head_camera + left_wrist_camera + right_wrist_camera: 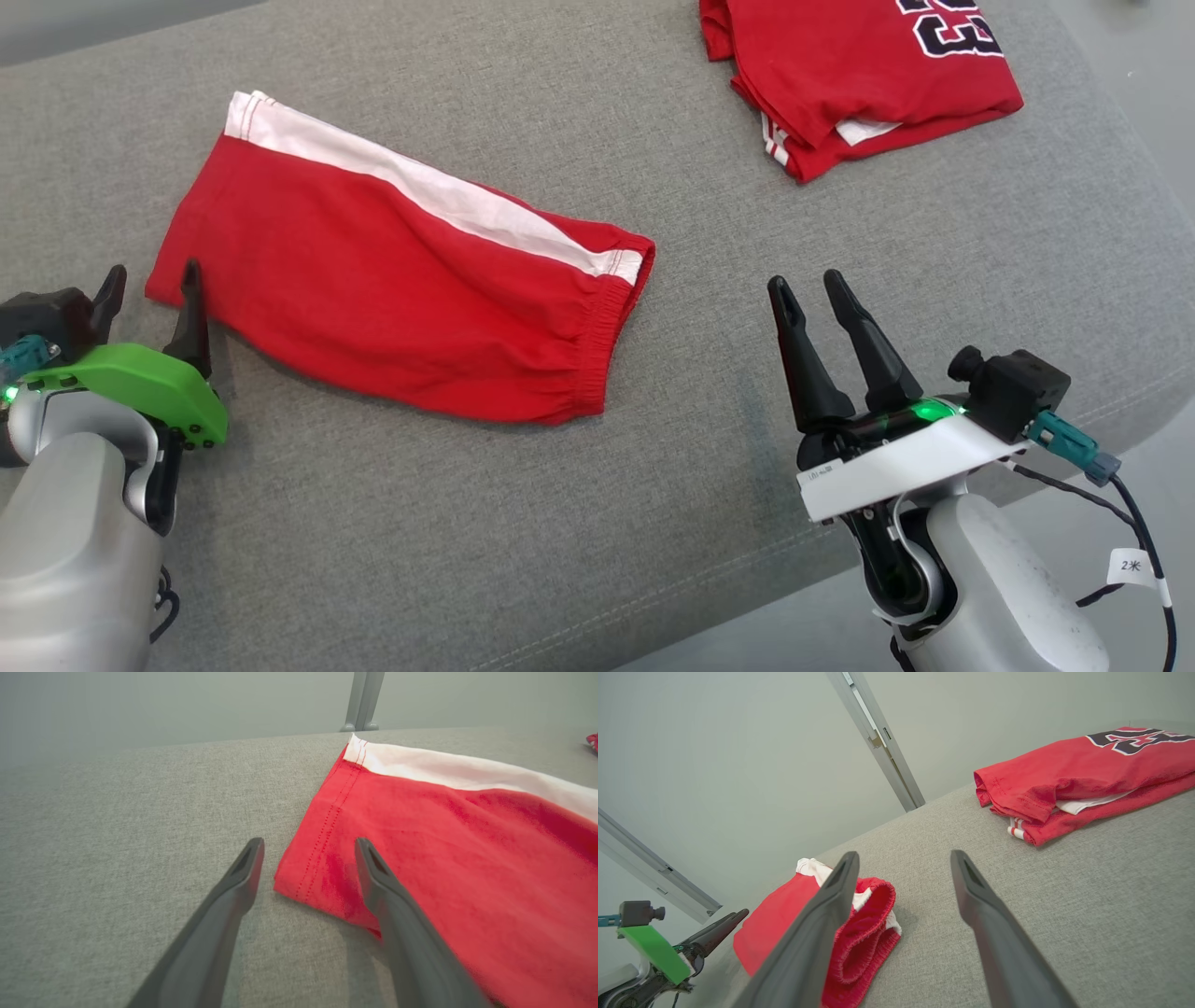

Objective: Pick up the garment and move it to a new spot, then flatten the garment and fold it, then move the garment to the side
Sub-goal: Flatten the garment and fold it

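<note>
At the near left, the left hand (154,271) stood open with nothing gripped, its fingers astride the near-left hem corner of the red shorts (392,280): one finger was over bare grey surface (653,467), the other over the red cloth, though whether it pressed the fabric could not be told. The shorts lay flat across the left and middle of the surface, a white stripe (448,191) along their far edge and the elastic waistband at their right end. Right of the waistband and apart from it, the right hand (804,280) was open and empty. At the far right lay a folded red jersey (859,75).
</note>
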{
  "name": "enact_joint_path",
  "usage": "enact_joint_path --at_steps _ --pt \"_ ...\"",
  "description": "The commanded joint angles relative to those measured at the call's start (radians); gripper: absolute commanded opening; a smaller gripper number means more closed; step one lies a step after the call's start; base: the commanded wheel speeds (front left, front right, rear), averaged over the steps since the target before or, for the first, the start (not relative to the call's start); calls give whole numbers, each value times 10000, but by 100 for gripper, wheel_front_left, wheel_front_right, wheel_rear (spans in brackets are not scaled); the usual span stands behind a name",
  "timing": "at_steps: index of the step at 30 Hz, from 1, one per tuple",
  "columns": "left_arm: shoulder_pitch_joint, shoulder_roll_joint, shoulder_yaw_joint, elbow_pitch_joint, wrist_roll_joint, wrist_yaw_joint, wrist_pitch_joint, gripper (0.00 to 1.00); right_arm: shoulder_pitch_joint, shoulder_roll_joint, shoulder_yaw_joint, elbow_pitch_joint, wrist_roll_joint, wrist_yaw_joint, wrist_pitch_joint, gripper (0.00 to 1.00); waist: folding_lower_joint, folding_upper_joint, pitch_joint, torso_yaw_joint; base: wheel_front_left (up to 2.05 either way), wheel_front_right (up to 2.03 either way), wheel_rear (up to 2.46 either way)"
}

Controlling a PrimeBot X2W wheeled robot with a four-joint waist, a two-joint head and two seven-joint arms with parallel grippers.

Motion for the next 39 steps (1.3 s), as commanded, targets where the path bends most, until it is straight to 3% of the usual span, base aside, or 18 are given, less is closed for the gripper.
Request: enact_joint_path --at_steps 1,12,13,14,15,16,17,27,39 --pt "-244 151 -27 227 65 -19 -35 100 -40 -22 9 -42 -30 4 -38 100 1 0 169 -159 0 0 0" --pt "-997 152 -547 1646 -329 -35 26 100 -73 -21 -34 -45 12 4 -38 100 1 0 459 -442 0 0 0" --pt "-1006 109 -644 1722 -434 -36 64 96 -75 -15 -49 -56 7 4 -38 100 1 0 461 -443 0 0 0" --pt "-1006 79 -770 1788 -494 -36 139 62 -72 -16 -64 -61 -2 4 -38 100 1 0 453 -438 0 0 0" --pt "-1016 65 -887 1824 -545 -36 155 38 -66 -12 -73 -59 -21 4 -38 100 1 0 442 -428 0 0 0" --pt "-1030 50 -975 1853 -614 -37 149 5 -65 -8 -83 -59 -44 4 -38 100 1 0 429 -410 0 0 0" --pt "-1045 38 -1062 1877 -662 -37 136 0 -64 -2 -92 -66 -48 4 -38 100 1 0 414 -386 0 0 0" --pt "-721 -16 -1540 1772 -1054 -34 -38 0 162 -22 -24 35 -141 4 -38 100 1 0 -87 55 0 0 0" --pt "757 -444 -607 237 -735 252 -35 0 401 31 21 283 -45 4 -38 100 1 0 -896 886 0 0 0"
